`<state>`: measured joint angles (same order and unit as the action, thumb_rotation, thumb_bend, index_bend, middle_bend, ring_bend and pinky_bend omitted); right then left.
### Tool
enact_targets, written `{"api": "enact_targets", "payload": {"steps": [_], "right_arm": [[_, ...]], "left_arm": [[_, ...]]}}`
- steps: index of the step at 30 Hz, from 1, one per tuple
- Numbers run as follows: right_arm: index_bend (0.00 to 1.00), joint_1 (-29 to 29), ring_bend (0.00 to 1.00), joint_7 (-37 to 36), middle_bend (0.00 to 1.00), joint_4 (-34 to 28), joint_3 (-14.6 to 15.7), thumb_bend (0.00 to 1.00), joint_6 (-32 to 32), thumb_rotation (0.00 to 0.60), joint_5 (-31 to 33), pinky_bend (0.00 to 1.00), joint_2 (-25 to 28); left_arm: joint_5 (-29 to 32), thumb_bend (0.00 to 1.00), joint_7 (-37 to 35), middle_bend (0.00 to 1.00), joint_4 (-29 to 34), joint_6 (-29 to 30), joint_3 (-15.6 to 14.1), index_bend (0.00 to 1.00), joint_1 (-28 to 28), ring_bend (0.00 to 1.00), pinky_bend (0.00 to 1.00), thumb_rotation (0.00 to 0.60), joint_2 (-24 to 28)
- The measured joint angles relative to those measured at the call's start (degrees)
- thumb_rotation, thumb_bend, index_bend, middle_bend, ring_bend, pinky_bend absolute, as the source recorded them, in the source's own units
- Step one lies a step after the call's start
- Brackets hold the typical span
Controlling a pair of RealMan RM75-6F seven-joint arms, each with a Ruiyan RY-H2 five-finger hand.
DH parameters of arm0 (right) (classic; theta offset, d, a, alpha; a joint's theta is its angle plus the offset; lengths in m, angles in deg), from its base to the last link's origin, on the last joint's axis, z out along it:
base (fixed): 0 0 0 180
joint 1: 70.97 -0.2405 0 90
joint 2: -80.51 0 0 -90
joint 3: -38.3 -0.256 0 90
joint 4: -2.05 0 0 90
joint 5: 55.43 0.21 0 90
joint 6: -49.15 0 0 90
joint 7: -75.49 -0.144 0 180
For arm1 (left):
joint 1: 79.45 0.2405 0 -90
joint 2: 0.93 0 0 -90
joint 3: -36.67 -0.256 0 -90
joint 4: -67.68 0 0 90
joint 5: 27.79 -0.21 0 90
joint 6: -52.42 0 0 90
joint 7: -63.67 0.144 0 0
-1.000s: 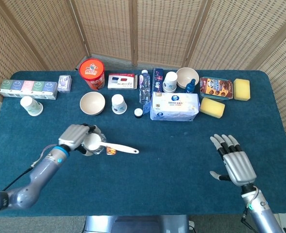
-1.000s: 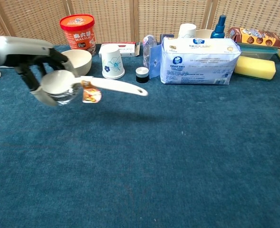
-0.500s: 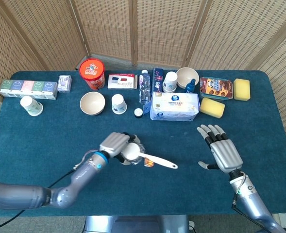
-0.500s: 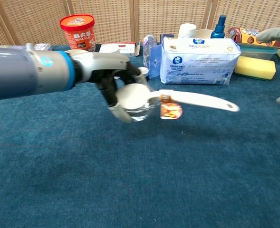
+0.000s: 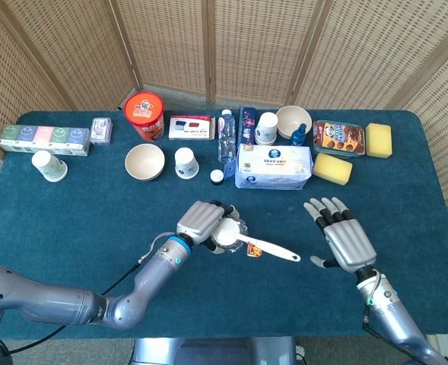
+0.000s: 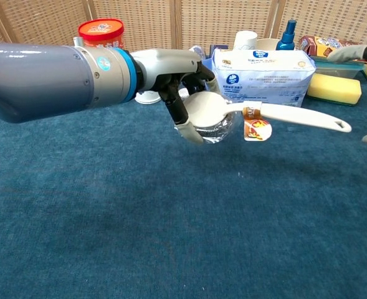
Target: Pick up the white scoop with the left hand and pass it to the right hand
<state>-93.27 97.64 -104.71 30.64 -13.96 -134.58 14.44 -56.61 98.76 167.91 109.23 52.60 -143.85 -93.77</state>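
Little print can be made out. White lettering is seen on the lid and side of the red canister (image 6: 102, 38), but its characters cannot be read with certainty. Blue print and a round blue logo are carried on the white tissue pack (image 6: 263, 77), too small to decipher. A small orange label hangs from the white scoop (image 6: 258, 116); its wording is illegible.

The left hand (image 6: 182, 78) grips a clear bowl with the white scoop (image 6: 258, 115) in it, above the table.
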Motion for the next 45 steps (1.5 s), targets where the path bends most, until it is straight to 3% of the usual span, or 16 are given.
{"api": "enact_targets", "payload": {"steps": [15,24,27,30,31,33,35,38,41,45], "right_arm": [[0.0,-3.37,0.0,7.9,0.0,-6.4,-0.07,0.0,1.85,0.506,5.34,0.0,-1.53],[0.0,-6.1,0.0,13.14,0.0,-6.69,-1.82,0.0,1.09,0.508,12.82,0.0,-5.43],[0.0,-6.95,0.01,15.01,0.03,-6.37,-2.18,0.0,0.25,0.511,14.66,0.06,-7.09],[0.01,-7.51,0.13,16.19,0.16,-6.16,-2.44,0.02,-1.09,0.53,16.1,0.18,-8.76],[0.04,-7.69,0.2,16.77,0.23,-6.11,-2.51,0.08,-1.73,0.555,16.38,0.26,-9.34],[0.22,-7.97,0.39,17.67,0.43,-6.08,-2.57,0.32,-2.63,0.597,16.83,0.5,-10.27],[0.42,-8.33,0.58,18.68,0.62,-6.11,-2.67,0.57,-3.53,0.6,17.51,0.73,-11.31],[0.65,-8.81,0.8,19.74,0.83,-6.25,-2.75,0.84,-4.19,0.6,19.02,0.96,-12.44],[0.74,-9.29,0.89,21.0,0.92,-6.29,-2.81,0.92,-5.03,0.6,20.78,1.0,-13.51],[0.78,-9.64,0.93,21.95,0.96,-5.93,-2.57,0.94,-6.1,0.6,21.71,1.0,-14.42]], "left_arm": [[-1.43,0.02,1.44,0.34,-2.85,7.94,0.28,0.31,-1.46,0.22,0.35,0.6,-6.52],[-3.0,0.02,2.28,0.34,-4.82,12.57,1.17,0.3,-1.38,0.22,0.35,0.6,-11.49],[-2.71,0.01,1.75,0.34,-4.83,12.96,2.18,0.3,-1.12,0.22,0.35,0.6,-12.34],[-2.73,0.01,1.96,0.34,-5.16,13.64,2.55,0.3,-1.0,0.22,0.35,0.6,-13.22],[-2.71,0.01,2.04,0.34,-5.31,13.82,2.68,0.3,-0.94,0.22,0.35,0.6,-13.62],[-2.74,0.01,1.95,0.34,-5.56,14.03,2.98,0.3,-0.82,0.22,0.35,0.6,-14.23],[-2.98,0.01,2.1,0.34,-5.9,14.24,3.08,0.3,-0.74,0.22,0.35,0.6,-14.77],[-3.38,0.01,2.37,0.34,-6.14,14.51,3.23,0.3,-0.54,0.22,0.35,0.6,-15.34],[-3.44,0.01,2.52,0.34,-6.13,14.51,3.53,0.3,-0.24,0.22,0.35,0.6,-15.47],[-3.73,0.01,2.74,0.34,-5.77,14.54,3.83,0.3,0.12,0.22,0.35,0.6,-15.33]]}}
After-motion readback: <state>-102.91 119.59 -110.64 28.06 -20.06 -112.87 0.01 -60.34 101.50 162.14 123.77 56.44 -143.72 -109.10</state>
